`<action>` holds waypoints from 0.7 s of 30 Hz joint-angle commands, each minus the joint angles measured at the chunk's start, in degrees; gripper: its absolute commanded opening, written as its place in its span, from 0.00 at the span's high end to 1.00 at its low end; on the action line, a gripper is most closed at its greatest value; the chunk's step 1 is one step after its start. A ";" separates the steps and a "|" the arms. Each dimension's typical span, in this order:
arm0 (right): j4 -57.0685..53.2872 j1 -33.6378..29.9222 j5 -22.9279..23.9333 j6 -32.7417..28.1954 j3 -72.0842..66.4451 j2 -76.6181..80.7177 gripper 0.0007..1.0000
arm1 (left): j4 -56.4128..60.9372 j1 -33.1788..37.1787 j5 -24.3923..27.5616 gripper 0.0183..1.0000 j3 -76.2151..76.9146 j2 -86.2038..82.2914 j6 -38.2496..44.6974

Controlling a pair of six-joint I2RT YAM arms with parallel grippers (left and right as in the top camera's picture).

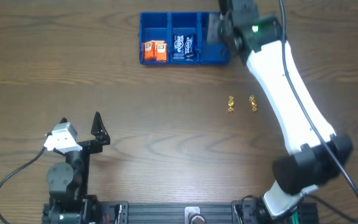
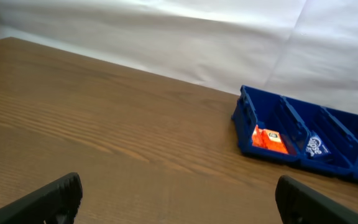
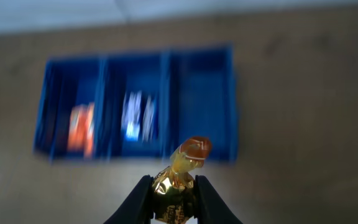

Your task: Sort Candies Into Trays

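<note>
1. The brown wooden surface (image 1: 135,112) carries everything.
2. The blue plastic three-compartment tray (image 1: 185,62) holds orange packets (image 1: 154,51) at the left and blue packets (image 1: 184,45) in the middle. The right compartment looks empty.
3. The right hand (image 3: 174,199), lifted near that end, pinches a gold-foil candy (image 3: 182,171). I think it should be fully over the empty compartment, and low, before it lets go.
4. The left hand (image 1: 81,124) is spread, well apart from the tray.
5. A loose gold candy (image 1: 231,103) and a second loose candy (image 1: 252,102) lie on the surface.

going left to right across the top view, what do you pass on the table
left gripper → orange candies → blue candies → first gold candy → second gold candy
</note>
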 commanded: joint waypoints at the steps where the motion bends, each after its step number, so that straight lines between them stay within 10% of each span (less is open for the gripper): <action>1: 5.84 -2.03 3.02 -5.49 1.22 11.87 0.82 | -1.99 0.17 -0.28 0.00 -1.33 -0.37 0.20; 9: 9.11 -2.21 2.99 -6.12 1.20 18.60 0.80 | -1.99 0.17 -0.28 0.00 -1.33 -0.37 0.20; 21: 7.76 -2.19 2.97 -6.49 -0.48 15.91 0.49 | -1.99 0.17 -0.31 0.00 -1.33 -0.37 0.20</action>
